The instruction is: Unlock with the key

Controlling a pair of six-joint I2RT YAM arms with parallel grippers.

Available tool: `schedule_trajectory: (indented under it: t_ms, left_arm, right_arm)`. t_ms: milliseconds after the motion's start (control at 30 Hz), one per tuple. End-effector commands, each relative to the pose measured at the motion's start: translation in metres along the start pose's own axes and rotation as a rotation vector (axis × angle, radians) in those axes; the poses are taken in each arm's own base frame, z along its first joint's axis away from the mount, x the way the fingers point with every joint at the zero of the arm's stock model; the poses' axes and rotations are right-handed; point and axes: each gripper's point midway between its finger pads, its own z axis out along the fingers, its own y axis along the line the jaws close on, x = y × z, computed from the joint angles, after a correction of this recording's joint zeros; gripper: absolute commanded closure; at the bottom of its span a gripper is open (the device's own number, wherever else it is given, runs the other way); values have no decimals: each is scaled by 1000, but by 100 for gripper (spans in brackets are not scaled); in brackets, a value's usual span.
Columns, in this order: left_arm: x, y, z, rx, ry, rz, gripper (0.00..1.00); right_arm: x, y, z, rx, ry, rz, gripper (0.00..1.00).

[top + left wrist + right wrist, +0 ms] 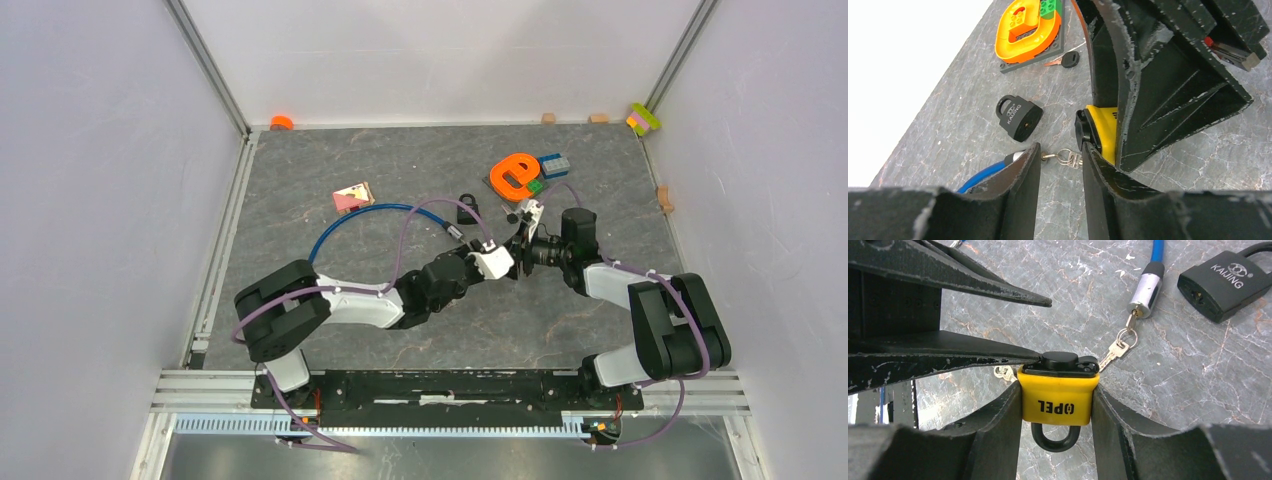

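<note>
My right gripper (1057, 390) is shut on a yellow padlock (1057, 395) marked OPEL, shackle toward the camera, held above the table. A black key head (1060, 360) sticks out of the padlock's far end. My left gripper (1060, 147) is open and faces it. One of its fingers (973, 347) touches the black head from the side, the other finger (1013, 292) stands clear above. In the left wrist view the yellow padlock (1100, 130) sits just beyond my right fingertip, not between the jaws. Both grippers meet at mid-table (518, 250).
A black KAIJING padlock (1223, 285) lies on the table nearby. A blue cable lock (1145, 290) has small keys on a ring (1118, 350) hanging from its end. A loose black-headed key (1065, 61) lies by the orange brick letter (515, 175). A pink piece (352, 196) lies at the left.
</note>
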Motion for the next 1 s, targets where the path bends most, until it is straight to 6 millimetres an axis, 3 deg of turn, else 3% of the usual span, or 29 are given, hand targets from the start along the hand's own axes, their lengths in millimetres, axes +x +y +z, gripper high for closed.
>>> schedule_trajectory:
  t_ms: [0,500,967]
  left_arm:
    - [44,100,-1,-309,147,25,57]
    - [46,146,-11,-420,145,0,48]
    - [47,143,-11,-383,144,-41,46]
  right_arm:
    - [1,123,-17,-591,16,73,100]
    - [6,126,-14,-594,30,84,100]
    - [8,128,-9,-593,41,81,100]
